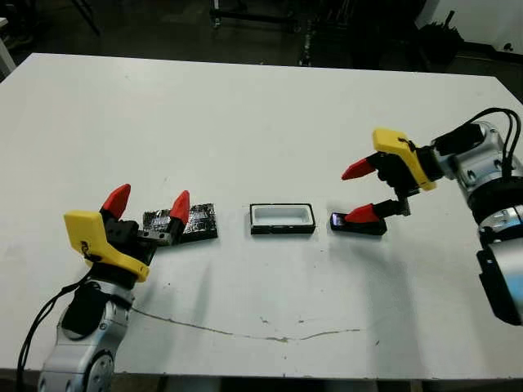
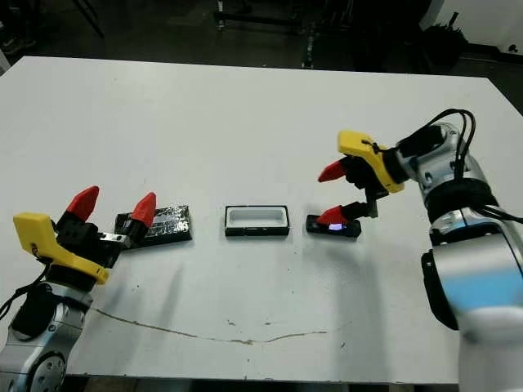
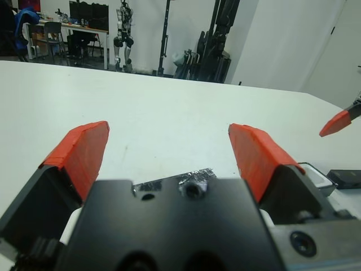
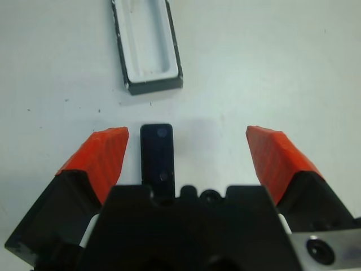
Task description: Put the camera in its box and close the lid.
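Hovering at the near left corner of the white counter (image 1: 245,114), the left pincer (image 1: 149,203) has its two red fingertips spread wide apart with nothing between them. Its fingertips (image 3: 82,151) are well above the lid (image 1: 186,223), a flat black panel with a crinkly, shiny top that lies flat on the counter; in the head views one fingertip overlaps the lid's middle, but it does not touch the panel.

To the right of the lid, clearly apart from it, the box (image 1: 282,219) rests upright near the counter's middle, its black walls framing a white lining, open at the top and holding nothing.

Just to the right of the box, with a small gap of bare counter between them, the camera (image 2: 333,226) lies flat, a small glossy black slab with a faint bluish glint at one end. In the right wrist view the camera (image 4: 157,153) points lengthwise toward the box's short end.

The right pincer (image 1: 360,193) hangs over the camera with its fingers wide apart, one red tip low above the slab and the other raised higher. It grips nothing. A thin dark crack-like line (image 1: 245,333) runs across the counter's near edge.
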You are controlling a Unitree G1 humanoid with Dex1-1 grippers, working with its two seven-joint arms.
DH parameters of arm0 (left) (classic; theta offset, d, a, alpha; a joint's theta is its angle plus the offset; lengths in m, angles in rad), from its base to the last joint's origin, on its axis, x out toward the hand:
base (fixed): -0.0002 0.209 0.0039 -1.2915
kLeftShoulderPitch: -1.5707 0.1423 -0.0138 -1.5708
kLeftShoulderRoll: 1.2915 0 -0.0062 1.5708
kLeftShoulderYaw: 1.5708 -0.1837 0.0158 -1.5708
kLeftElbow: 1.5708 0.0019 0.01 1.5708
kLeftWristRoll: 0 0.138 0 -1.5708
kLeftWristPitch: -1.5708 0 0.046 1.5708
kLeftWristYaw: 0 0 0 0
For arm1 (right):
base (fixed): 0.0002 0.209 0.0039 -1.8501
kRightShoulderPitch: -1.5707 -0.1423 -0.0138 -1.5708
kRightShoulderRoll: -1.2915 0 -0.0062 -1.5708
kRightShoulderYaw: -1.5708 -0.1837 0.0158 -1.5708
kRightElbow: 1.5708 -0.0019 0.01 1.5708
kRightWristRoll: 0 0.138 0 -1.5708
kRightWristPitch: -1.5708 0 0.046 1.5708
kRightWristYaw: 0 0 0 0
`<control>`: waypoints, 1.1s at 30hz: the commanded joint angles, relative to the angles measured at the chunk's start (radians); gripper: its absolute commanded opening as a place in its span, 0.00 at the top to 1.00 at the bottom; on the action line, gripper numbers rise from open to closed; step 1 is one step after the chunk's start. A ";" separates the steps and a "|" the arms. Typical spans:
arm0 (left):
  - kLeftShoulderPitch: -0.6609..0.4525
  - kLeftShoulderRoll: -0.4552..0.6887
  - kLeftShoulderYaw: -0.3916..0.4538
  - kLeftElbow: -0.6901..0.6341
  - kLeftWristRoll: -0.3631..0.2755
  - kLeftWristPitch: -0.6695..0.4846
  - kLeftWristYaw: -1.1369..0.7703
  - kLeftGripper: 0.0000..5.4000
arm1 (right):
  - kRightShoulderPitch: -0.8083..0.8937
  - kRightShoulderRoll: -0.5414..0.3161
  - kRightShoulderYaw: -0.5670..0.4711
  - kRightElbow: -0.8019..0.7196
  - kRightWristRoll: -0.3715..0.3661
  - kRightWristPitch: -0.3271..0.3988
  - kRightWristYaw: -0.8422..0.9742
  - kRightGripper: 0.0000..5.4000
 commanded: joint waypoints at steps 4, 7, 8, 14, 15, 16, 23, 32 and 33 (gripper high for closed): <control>0.013 0.006 -0.003 -0.003 0.002 0.013 0.001 0.00 | 0.024 -0.001 -0.006 -0.010 -0.004 -0.013 0.030 0.00; 0.015 0.007 0.000 -0.006 0.000 0.017 -0.001 0.00 | 0.039 0.001 -0.005 -0.004 -0.011 -0.019 0.013 0.00; 0.015 0.010 -0.001 -0.007 0.005 0.016 0.000 0.00 | 0.044 0.001 -0.005 -0.006 -0.012 -0.028 0.009 0.00; 0.016 0.006 0.003 -0.007 -0.007 0.015 -0.007 0.00 | 0.068 0.001 -0.003 -0.017 -0.016 -0.049 0.001 0.00; 0.016 0.005 0.003 -0.006 -0.007 0.014 -0.006 0.00 | 0.071 0.002 -0.004 -0.015 -0.016 -0.046 0.002 0.00; 0.016 0.006 0.002 -0.006 -0.004 0.015 -0.005 0.00 | 0.074 0.002 -0.006 -0.016 -0.015 -0.045 0.003 0.00; 0.020 0.010 0.000 -0.015 -0.007 0.024 -0.008 0.00 | 0.083 0.004 0.004 -0.016 -0.029 -0.085 0.005 0.00; 0.025 0.011 -0.004 -0.016 0.009 0.016 -0.005 0.00 | 0.100 0.011 0.029 -0.061 -0.059 -0.122 -0.002 0.00; 0.025 0.008 -0.001 -0.016 -0.003 0.021 -0.008 0.00 | 0.101 0.011 0.032 -0.063 -0.063 -0.119 -0.002 0.00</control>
